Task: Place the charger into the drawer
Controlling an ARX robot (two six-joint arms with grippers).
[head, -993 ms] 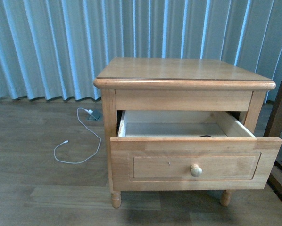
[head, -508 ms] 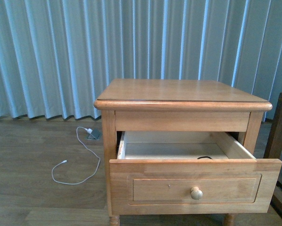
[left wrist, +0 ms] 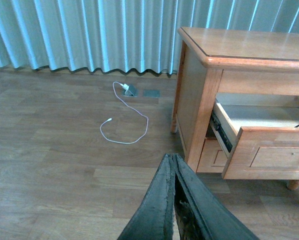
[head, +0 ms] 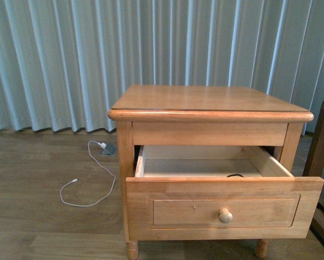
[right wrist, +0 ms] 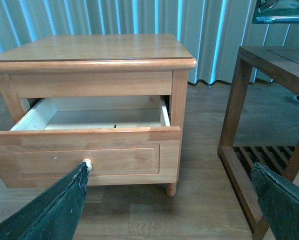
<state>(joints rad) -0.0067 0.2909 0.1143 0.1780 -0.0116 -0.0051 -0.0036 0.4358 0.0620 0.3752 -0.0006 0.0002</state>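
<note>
Front view: we note the drawer (head: 224,208) standing open under the nightstand (head: 205,100) top. Of the charger (head: 235,175) only a black cable loop shows, inside the drawer behind its front panel. A white cable (head: 114,184) lies on the floor, well apart.

Left wrist view: left gripper (left wrist: 170,159) fingers pressed together, holding nothing.

Right wrist view: right gripper (right wrist: 169,170) fingers spread wide, empty, facing the drawer.
</note>
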